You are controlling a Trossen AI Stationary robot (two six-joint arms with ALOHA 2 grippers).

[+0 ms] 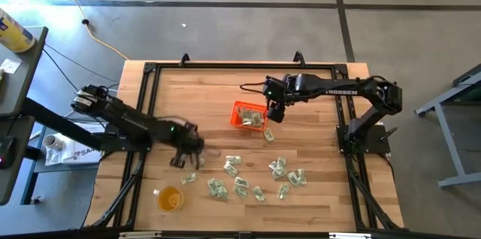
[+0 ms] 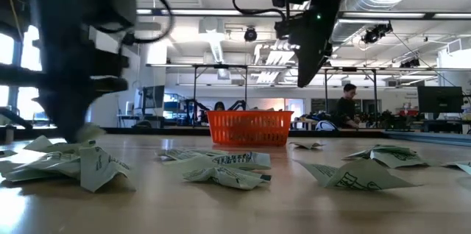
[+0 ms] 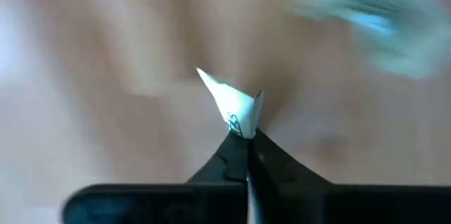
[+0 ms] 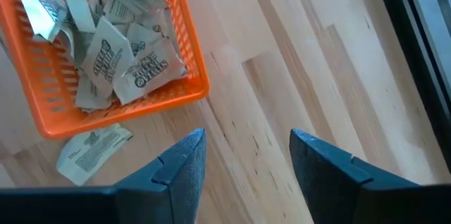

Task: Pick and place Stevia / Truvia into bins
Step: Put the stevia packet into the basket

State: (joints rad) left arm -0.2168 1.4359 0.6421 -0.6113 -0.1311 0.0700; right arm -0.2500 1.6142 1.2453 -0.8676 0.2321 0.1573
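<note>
Left hand (image 3: 246, 143), lower left of the high view, is clenched on one Stevia sachet (image 3: 232, 104) by its corner (ready for carrying). Right hand (image 4: 246, 157) hangs released beside the orange bin (image 4: 169, 94), centre.

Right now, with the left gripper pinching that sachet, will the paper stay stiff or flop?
Likely floppy: the sachet folds into a peak above the shut left gripper. Probably very light, since loose ones on the table sit crumpled and tented. It shouldn't roll, but might slip out.

Wooden table (image 1: 316, 194) with sachets (image 1: 240, 186), bin (image 1: 239, 121), cup (image 1: 170, 198).
</note>
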